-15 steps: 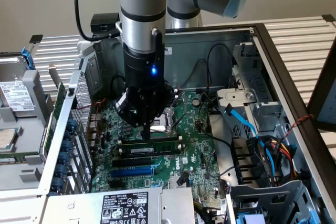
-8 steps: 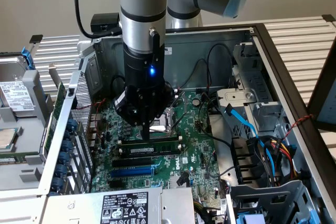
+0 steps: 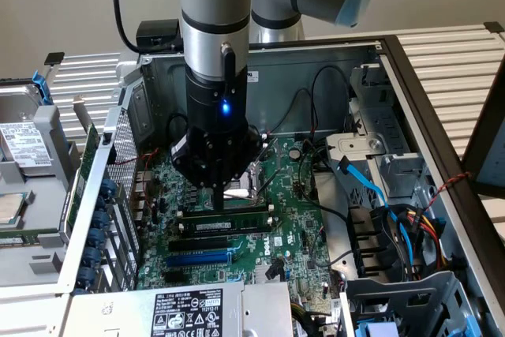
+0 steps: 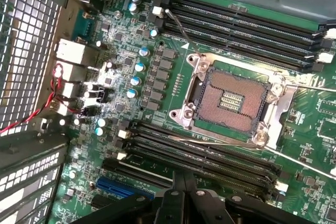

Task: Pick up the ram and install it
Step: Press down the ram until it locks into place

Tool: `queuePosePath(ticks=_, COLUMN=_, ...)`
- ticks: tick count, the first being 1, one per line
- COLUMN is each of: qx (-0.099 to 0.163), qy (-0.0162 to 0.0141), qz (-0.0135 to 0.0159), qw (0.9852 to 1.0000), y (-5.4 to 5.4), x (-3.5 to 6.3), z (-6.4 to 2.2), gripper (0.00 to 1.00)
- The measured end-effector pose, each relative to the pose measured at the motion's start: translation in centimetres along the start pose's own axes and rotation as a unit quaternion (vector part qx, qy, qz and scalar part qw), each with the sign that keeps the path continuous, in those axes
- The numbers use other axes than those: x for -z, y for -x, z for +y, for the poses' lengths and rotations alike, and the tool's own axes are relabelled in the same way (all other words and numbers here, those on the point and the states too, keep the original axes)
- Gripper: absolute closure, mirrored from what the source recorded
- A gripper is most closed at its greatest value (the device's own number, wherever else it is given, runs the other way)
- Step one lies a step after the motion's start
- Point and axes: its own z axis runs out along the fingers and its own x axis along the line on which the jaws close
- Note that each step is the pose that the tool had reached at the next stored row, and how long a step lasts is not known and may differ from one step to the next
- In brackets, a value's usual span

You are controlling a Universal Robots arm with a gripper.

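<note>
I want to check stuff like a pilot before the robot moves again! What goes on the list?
1. Gripper right over the ram: ok.
2. Ram lying along a black memory slot, not crooked: ok.
3. Ram pushed all the way down: cannot tell.
4. Slot end clips snapped shut: cannot tell.
5. Black cables away from the ram: ok.
6. CPU socket apart from the gripper: ok.
</note>
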Motion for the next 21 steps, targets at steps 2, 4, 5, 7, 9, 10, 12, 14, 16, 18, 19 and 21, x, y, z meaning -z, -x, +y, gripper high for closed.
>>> queuePosePath(ticks=2, qx=-0.012, qy=0.0010, qz=0.0004, qw=0.9999, y=0.00, x=0.00, z=0.00, gripper=0.89)
queuePosePath(ticks=4, qx=-0.022, qy=0.0020, qz=0.0006, qw=0.9998, y=0.00, x=0.00, z=-0.03, gripper=0.89)
queuePosePath(ticks=5, qx=-0.026, qy=0.0025, qz=0.0007, qw=0.9996, y=-0.01, x=-0.01, z=-0.05, gripper=0.89)
queuePosePath(ticks=7, qx=-0.032, qy=0.0029, qz=0.0009, qw=0.9995, y=-0.02, x=-0.01, z=-0.09, gripper=0.89)
queuePosePath(ticks=9, qx=-0.032, qy=0.0029, qz=0.0009, qw=0.9995, y=-0.02, x=-0.01, z=-0.09, gripper=0.89)
queuePosePath(ticks=10, qx=-0.032, qy=0.0029, qz=0.0009, qw=0.9995, y=-0.02, x=-0.01, z=-0.09, gripper=0.89)
queuePosePath(ticks=12, qx=-0.032, qy=0.0029, qz=0.0009, qw=0.9995, y=-0.02, x=-0.01, z=-0.09, gripper=0.89)
queuePosePath(ticks=14, qx=-0.032, qy=0.0029, qz=0.0009, qw=0.9995, y=-0.02, x=0.00, z=-0.09, gripper=0.89)
queuePosePath(ticks=16, qx=-0.032, qy=0.0029, qz=0.0009, qw=0.9995, y=-0.02, x=0.00, z=-0.09, gripper=0.89)
queuePosePath(ticks=18, qx=-0.032, qy=0.0029, qz=0.0009, qw=0.9995, y=-0.02, x=0.00, z=-0.09, gripper=0.89)
queuePosePath(ticks=19, qx=-0.032, qy=0.0029, qz=0.0009, qw=0.9995, y=-0.02, x=-0.01, z=-0.09, gripper=0.89)
queuePosePath(ticks=21, qx=-0.032, qy=0.0029, qz=0.0010, qw=0.9995, y=-0.04, x=-0.01, z=-0.18, gripper=0.89)
